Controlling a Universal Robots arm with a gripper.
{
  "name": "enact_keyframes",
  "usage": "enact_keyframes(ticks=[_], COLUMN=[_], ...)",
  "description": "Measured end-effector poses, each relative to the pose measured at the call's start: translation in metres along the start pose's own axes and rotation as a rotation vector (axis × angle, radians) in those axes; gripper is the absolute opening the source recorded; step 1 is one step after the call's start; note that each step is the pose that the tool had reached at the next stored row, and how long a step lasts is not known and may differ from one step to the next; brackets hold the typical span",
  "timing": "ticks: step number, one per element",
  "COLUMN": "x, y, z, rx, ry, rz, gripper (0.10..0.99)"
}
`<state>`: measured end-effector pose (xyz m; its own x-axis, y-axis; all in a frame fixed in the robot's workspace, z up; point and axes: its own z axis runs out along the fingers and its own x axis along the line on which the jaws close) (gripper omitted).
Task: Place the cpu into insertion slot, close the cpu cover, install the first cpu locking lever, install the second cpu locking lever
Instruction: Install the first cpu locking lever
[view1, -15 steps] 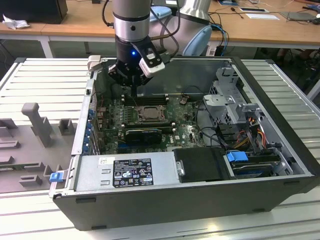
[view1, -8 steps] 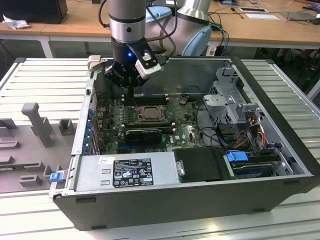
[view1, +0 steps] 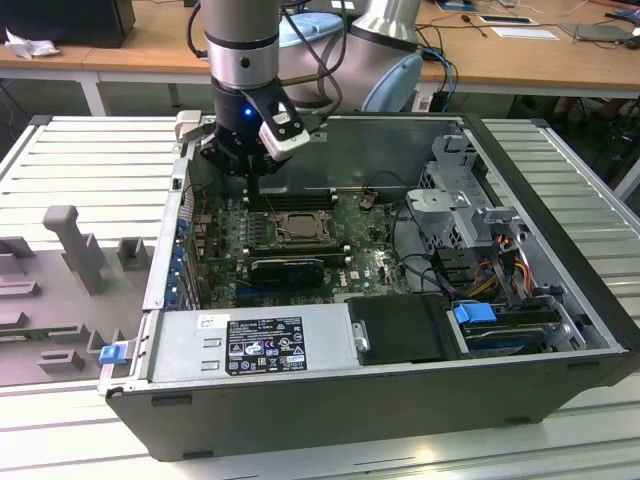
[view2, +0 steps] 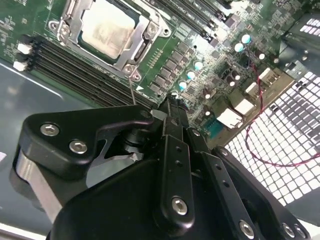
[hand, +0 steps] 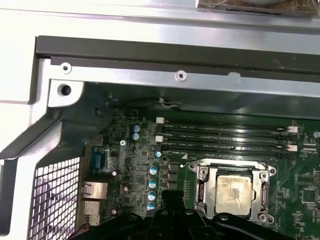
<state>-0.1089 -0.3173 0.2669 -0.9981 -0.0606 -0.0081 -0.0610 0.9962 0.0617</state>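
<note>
**Fingers at the locking lever, chip already seated**
The fingers (view2: 169, 112) are clenched together, with a thin wire lever (view2: 132, 90) just beside their tips. Ahead of them the chip (view2: 107, 27) lies in its socket (view2: 70, 20) under the metal cover (view2: 142, 40). A low, steady push looks best, so the wire cannot spring free.

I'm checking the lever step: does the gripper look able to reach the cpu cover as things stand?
Probably yes: the gripper hangs close beside the cpu cover inside the open case, and nothing tall stands between them, only low memory slots.
</note>
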Motion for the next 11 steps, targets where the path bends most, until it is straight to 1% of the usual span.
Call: enact_keyframes(ticks=[2, 11], x=[0.0018, 0.0014], y=[0.0033, 0.0201], z=[0.0018, 0.0071], rx=[0.000, 0.000], ry=[0.0000, -0.0001], rz=[0.000, -0.001], gripper=[0.106, 0.106])
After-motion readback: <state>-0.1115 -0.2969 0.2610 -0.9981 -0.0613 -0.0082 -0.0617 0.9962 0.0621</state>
